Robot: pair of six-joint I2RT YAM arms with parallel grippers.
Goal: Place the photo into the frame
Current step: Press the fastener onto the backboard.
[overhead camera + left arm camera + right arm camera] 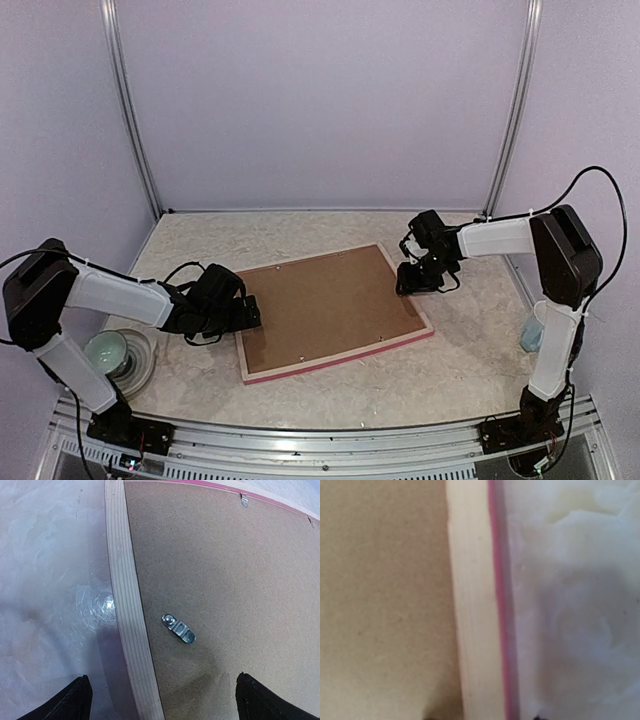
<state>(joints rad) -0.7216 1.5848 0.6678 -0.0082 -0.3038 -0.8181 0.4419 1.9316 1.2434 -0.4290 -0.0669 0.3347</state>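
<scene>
The frame (pixel 340 362) lies face down on the table, its pink edge toward the front, with a brown backing board (pixel 325 305) filling its back. The photo is hidden. My left gripper (pixel 250 312) is low over the frame's left side and open; its fingers (pixel 75 700) stand wide apart across the pale wooden rail (pixel 125 605) and the board (pixel 225 570), just short of a small metal turn clip (pixel 178 629). My right gripper (pixel 408 280) is at the frame's right side. Its open tips straddle the pale rail (pixel 472 580) and pink edge (pixel 498 580) without touching them.
A pale green bowl on a plate (pixel 120 355) stands at the front left beside the left arm. A small bluish object (pixel 535 330) sits by the right arm's base. Lilac walls close in the table (pixel 470 350) on three sides.
</scene>
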